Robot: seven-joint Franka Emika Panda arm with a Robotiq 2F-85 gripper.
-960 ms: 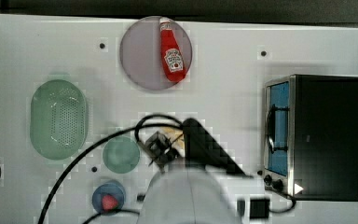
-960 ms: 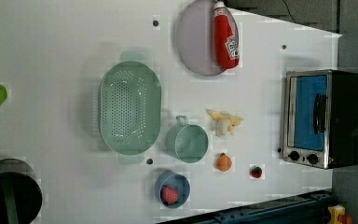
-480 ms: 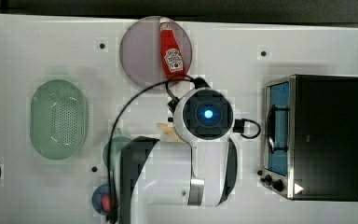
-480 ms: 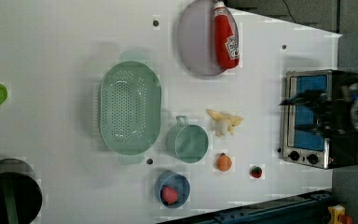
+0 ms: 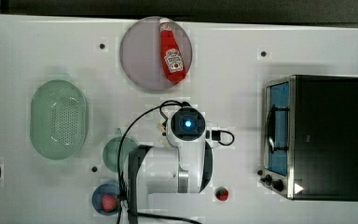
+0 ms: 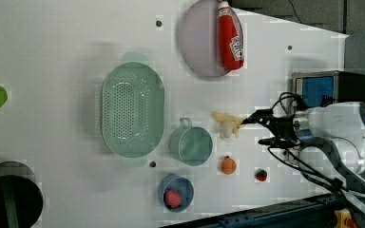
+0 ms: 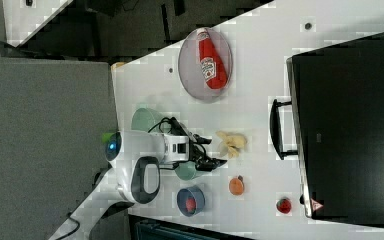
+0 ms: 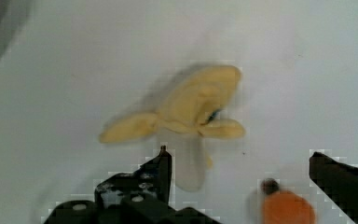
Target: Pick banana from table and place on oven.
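Hovering end effector (image 6: 259,128) spread wide, banana (image 6: 226,124) on table (image 6: 66,57)

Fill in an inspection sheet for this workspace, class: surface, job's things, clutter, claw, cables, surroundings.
Surface: white table, small dark holes.
Job's things: banana lying on the table; oven, black top bare, door shut.
Clutter: ketchup bottle on a plate; green colander; green cup; orange fruit; blue bowl.
Claw: claw open, beside the banana, holding nothing.
Cables: black cable looping over the arm.
Surroundings: grey panel.

No legible text or labels.
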